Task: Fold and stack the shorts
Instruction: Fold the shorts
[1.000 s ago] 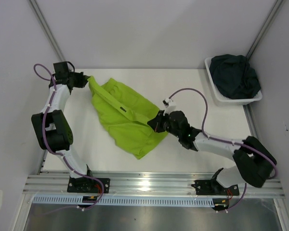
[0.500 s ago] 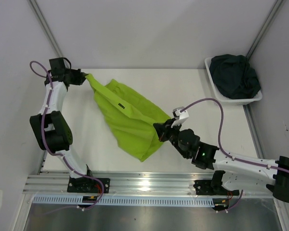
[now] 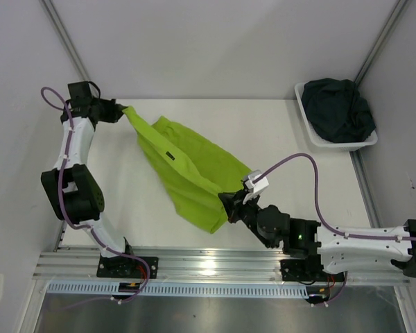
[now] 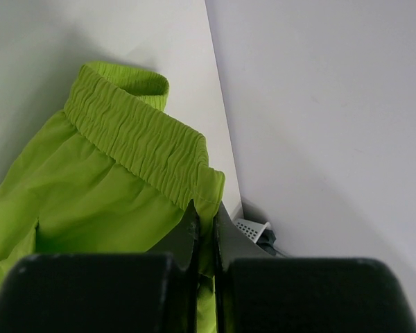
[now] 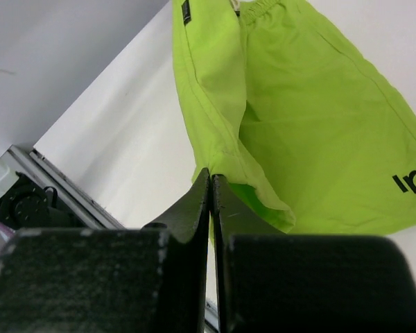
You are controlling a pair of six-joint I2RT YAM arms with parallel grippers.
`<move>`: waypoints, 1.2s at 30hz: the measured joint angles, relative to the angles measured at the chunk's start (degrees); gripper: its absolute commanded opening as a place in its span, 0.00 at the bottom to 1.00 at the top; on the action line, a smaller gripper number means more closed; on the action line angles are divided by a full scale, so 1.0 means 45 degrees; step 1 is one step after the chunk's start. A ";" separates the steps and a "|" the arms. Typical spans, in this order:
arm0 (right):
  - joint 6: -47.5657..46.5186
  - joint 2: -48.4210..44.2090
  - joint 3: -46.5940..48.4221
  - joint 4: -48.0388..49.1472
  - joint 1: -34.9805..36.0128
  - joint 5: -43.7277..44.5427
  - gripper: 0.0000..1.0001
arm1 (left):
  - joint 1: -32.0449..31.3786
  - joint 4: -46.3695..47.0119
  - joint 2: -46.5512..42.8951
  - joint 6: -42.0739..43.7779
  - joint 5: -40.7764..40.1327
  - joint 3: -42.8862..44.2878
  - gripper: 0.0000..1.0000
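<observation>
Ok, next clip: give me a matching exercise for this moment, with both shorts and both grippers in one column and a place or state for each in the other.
Column one
1. green shorts
2. dark shorts
3. left gripper
4. right gripper

Column two
a. bundled in the basket
b. shut on green fabric at the near end
c. stretched between both grippers
d. shut on the waistband at the far left

Pairs: 1-c, 2-a, 3-d, 4-b
</observation>
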 measured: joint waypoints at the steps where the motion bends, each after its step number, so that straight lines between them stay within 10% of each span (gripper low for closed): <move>1: -0.0092 -0.0053 0.0063 -0.0029 0.0277 0.0228 0.00 | 0.0000 -0.0083 -0.0097 0.0019 0.0058 -0.0010 0.00; 19: -0.1049 -0.0554 0.0525 -0.0821 0.3041 0.3915 0.00 | 0.0262 -0.0743 -0.2312 0.0306 0.0204 -0.0418 0.00; 36: 0.0413 -0.1452 0.0355 -0.1637 -0.7970 -0.3973 0.00 | -0.0899 -0.0971 0.1511 0.0151 -0.0102 0.1389 0.00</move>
